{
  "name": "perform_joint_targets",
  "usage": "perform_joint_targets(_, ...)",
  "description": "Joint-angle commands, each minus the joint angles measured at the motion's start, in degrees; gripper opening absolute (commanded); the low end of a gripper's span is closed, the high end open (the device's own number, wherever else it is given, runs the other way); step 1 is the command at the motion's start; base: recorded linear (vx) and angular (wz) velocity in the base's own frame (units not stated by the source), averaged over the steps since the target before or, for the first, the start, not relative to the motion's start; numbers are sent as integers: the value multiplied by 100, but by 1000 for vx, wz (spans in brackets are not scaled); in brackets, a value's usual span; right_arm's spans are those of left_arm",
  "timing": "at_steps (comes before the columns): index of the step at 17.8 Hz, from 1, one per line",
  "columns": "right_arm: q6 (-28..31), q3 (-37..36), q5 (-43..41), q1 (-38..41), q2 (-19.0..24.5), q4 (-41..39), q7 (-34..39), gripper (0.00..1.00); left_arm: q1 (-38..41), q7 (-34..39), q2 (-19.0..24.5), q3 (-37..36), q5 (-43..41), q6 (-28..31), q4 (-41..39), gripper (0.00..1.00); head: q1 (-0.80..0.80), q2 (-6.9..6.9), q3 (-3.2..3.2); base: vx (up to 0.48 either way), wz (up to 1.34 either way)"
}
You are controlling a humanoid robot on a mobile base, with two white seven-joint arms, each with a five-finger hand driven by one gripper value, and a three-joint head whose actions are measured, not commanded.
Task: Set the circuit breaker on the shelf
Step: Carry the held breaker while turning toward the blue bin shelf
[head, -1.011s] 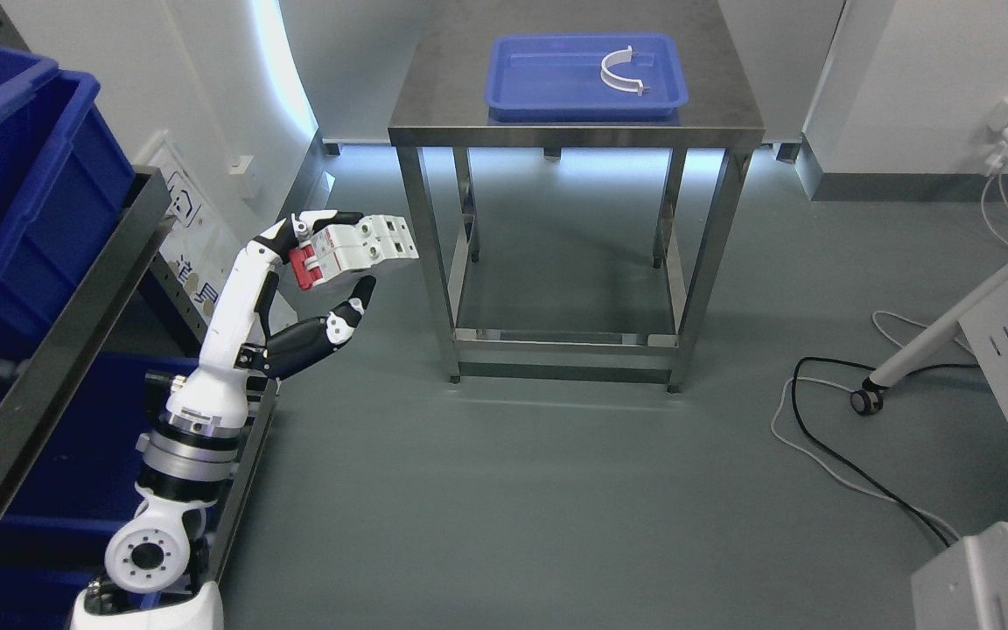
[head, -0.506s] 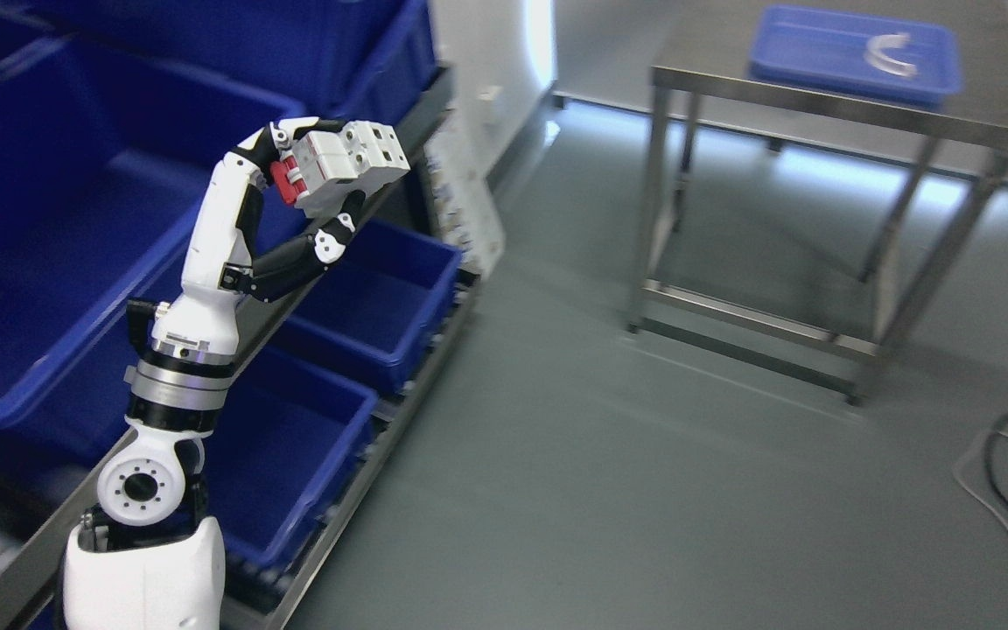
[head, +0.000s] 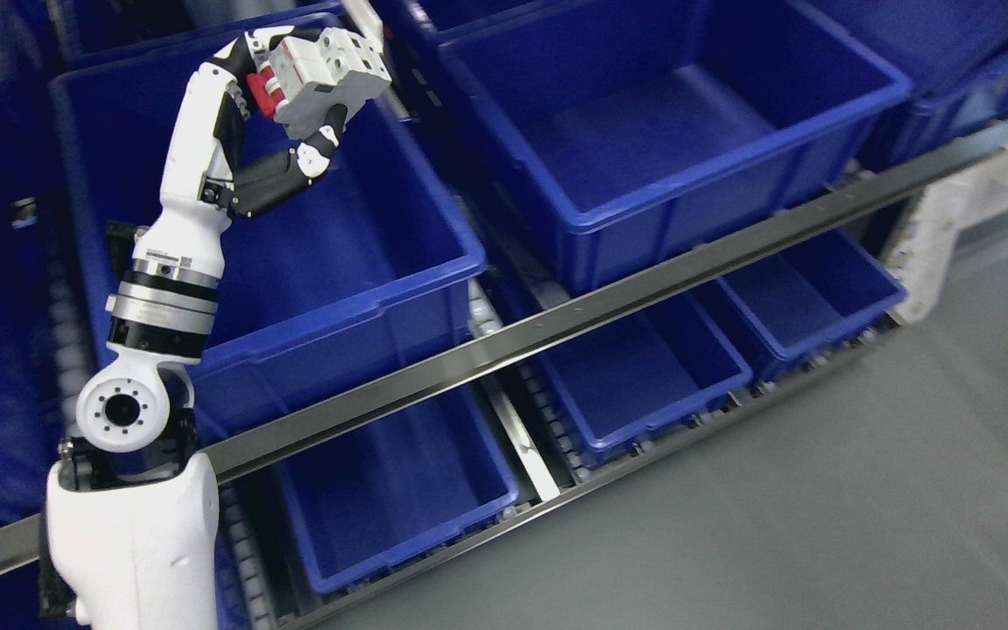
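My left hand is shut on a white circuit breaker with red switches, thumb below and fingers on top. It holds the breaker in the air over the far part of a large blue bin on the upper level of the shelf. The left arm rises from the lower left. The right hand is not in view.
A second large blue bin sits to the right on the same level. Smaller blue bins sit on the lower level with rollers. A metal rail runs across the shelf front. Grey floor lies at the lower right.
The whole picture has swung left from the steel table to the shelf of bins: the camera moved. The left hand still holds the breaker, now raised over the left upper bin.
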Motion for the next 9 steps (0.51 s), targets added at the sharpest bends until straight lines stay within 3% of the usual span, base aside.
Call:
perform_joint_targets(1, -714, 114, 2, 2, -100, 0, -3, 100, -685, -369, 100, -169, -460, 570, 569, 21, 0, 0, 0, 4, 907)
perform_joint_targets(5, -714, 114, 2, 2, -100, 0, 5, 100, -1142, -907, 360, -512, -1340, 587, 1589, 21, 0, 0, 0, 18, 627)
perform_joint_targets(9, -714, 114, 2, 2, -100, 0, 5, 100, -1730, -1013, 396, -969, -1876, 587, 2907, 22, 0, 0, 0, 18, 122)
